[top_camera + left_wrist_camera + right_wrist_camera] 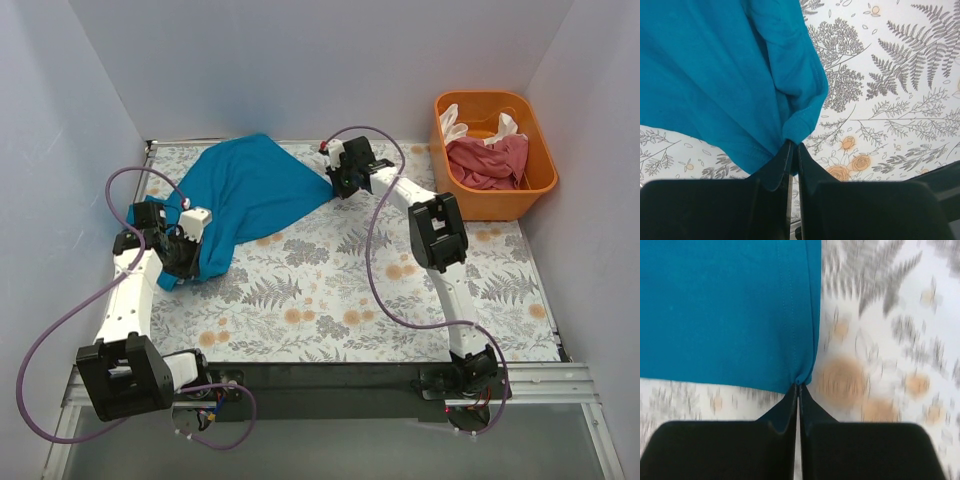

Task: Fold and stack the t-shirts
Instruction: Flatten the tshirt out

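Teal t-shirt: soft, light, limp cloth, spread at upper left of the top view. Hemmed edges are clamped by left gripper and right gripper, fingers closed on cloth; stitched hems are judged the firmest hold. Other shirts are bundled in orange tub, upper right.

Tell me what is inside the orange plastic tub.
Inside the orange plastic tub lies a crumpled dusty pink-red cloth t-shirt, with a cream-white cloth t-shirt peeking out on its far side. The tub's floor and anything beneath the cloth are covered.
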`<move>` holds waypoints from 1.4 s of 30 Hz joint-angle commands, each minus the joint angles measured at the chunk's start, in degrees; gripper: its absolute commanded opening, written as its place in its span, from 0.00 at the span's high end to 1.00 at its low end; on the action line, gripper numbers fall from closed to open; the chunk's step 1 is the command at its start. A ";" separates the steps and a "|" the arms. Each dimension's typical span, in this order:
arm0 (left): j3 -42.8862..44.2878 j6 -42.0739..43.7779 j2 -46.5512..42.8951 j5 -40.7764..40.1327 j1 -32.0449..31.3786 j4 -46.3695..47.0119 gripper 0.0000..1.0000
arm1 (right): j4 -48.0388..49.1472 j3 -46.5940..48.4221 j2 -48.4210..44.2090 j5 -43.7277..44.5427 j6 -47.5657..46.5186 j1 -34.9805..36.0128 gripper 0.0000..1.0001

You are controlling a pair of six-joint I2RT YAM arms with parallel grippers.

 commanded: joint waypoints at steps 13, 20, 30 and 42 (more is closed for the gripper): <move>-4.32 11.74 8.06 10.27 2.88 2.20 0.66 | -18.54 -46.75 -42.44 -5.12 -12.71 -17.16 0.99; 0.51 -1.85 15.77 10.73 2.36 11.13 0.59 | -20.73 -53.36 -47.98 -3.37 -14.98 -17.16 0.99; 12.38 -15.06 38.37 -0.43 -0.63 22.58 0.74 | -21.79 -55.29 -47.81 -2.75 -15.96 -17.25 0.99; 35.14 -11.65 44.55 5.15 1.92 20.92 0.79 | -25.13 -50.71 -43.59 -12.31 -16.04 -17.25 0.99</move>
